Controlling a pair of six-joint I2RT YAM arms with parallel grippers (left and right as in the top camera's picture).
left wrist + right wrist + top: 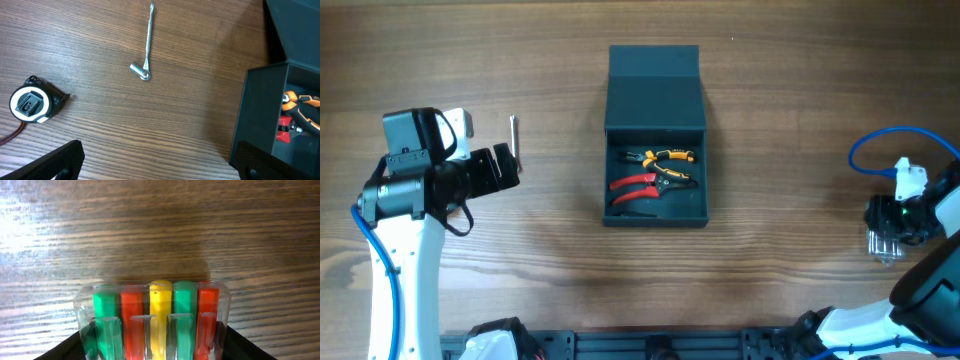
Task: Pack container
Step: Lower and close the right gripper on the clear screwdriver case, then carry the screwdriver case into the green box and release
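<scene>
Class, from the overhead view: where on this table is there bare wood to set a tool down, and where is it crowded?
Free: the wide wood between the container and the right gripper, and the strip in front of the container. Crowded: the left, where the left gripper, metal tool and tape measure cluster.

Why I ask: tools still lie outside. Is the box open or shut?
Open: the lid is swung back behind the box, and pliers show inside it.
</scene>
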